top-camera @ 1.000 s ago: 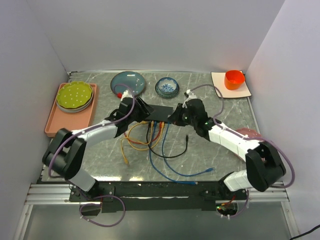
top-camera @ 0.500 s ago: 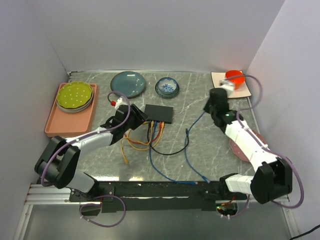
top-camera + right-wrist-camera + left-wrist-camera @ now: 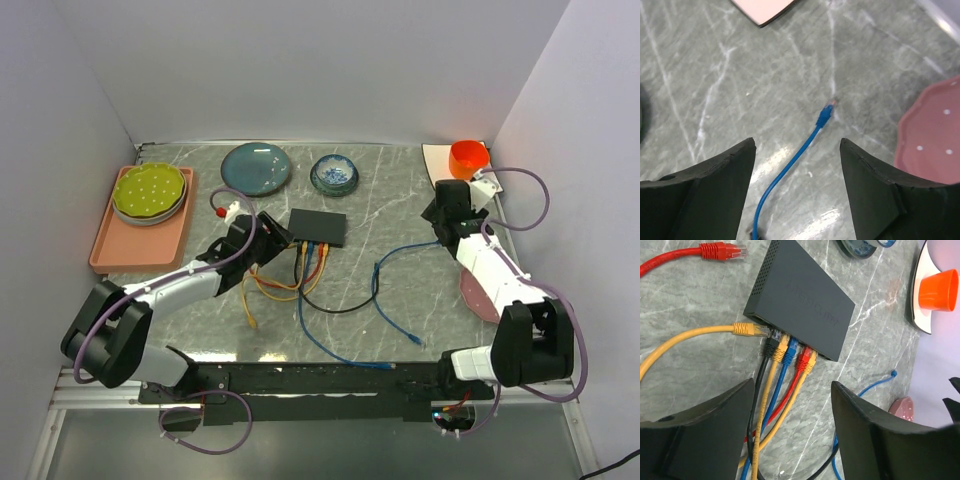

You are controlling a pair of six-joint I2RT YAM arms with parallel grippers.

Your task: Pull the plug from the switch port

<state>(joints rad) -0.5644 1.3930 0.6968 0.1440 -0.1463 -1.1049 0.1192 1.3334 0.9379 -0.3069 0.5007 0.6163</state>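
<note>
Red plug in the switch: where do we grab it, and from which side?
Pinch the red plug by its boot, just outside the switch port, coming down from above with fingers across its width. It points out level from the side face, with the blue plug and a yellow plug close beside it, so room looks tight.

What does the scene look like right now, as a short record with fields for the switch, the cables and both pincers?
switch: lying flat, five plugs in its ports
loose blue plug: on the table, away from the switch, below the right pincer
left pincer: open, holding nothing, over the plugged cables
right pincer: open, holding nothing
task status: one blue plug lies free
</note>
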